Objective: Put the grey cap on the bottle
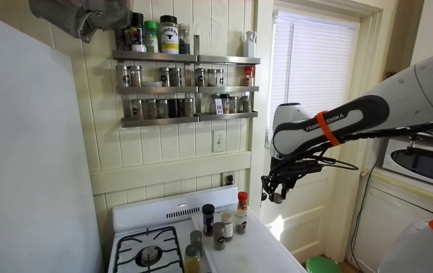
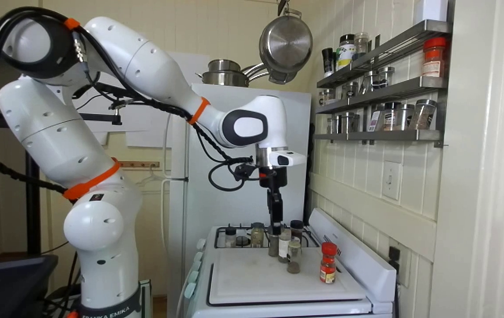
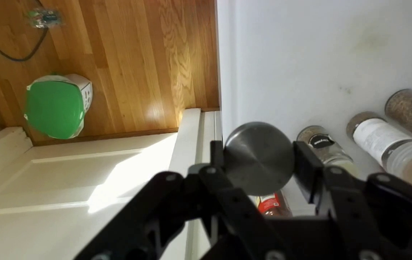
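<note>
Grey cap (image 3: 260, 159) aloft | we clasp it from both sides between our fingers (image 3: 309, 169) | clear bottle (image 2: 294, 258) upright on our tabletop (image 2: 252, 282), left of the red-capped shaker (image 2: 328, 267) in an exterior view

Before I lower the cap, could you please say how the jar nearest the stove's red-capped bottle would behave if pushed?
The jar would probably tip readily, being taller than wide. Its clear walls look like glass, so it may be breakable. If toppled, its round sides could let it roll on the white cover.
</note>
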